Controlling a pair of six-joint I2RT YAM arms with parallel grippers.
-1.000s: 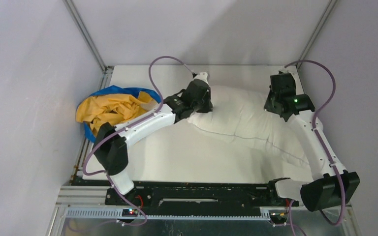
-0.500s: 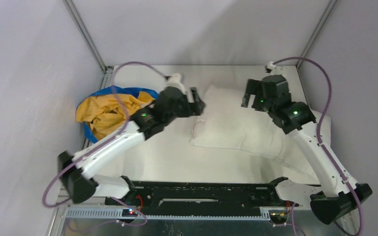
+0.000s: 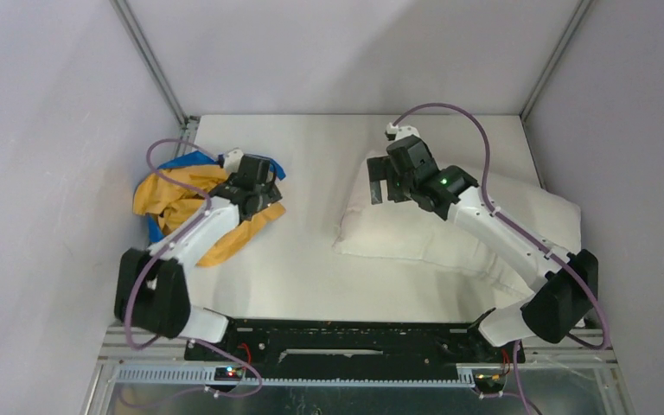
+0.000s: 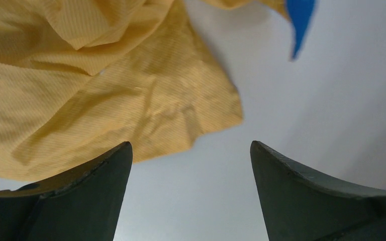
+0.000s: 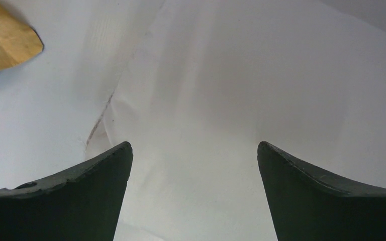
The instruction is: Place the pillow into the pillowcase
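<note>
The left gripper (image 3: 258,183) is released: in its wrist view the two dark fingers (image 4: 93,175) stand wide apart with nothing between them, over the edge of the orange cloth and the bare white table (image 4: 331,100). The right gripper (image 3: 382,184) is also spread open and empty. Its fingers (image 5: 95,175) hang over the left end of the pillow (image 5: 221,90) without closing on it.

The left arm rises from its base at the near left. It reaches away and to the right in a shallow bend, and its wrist ends over the right side of the pillowcase (image 3: 173,194). The right arm starts at the near right and stretches diagonally up and left across the pillow (image 3: 398,229). Its wrist points toward the middle of the table (image 3: 311,259).

The pillowcase lies crumpled at the table's left edge. It shows mostly orange-yellow, with blue at its rear and left rim, and one flat orange flap runs out under the left arm. In the left wrist view the cloth (image 4: 105,85) fills the upper left. The pillow lies on the right half of the table, slanting from the centre toward the right edge. It is outside the pillowcase, with bare table between the two.
</note>
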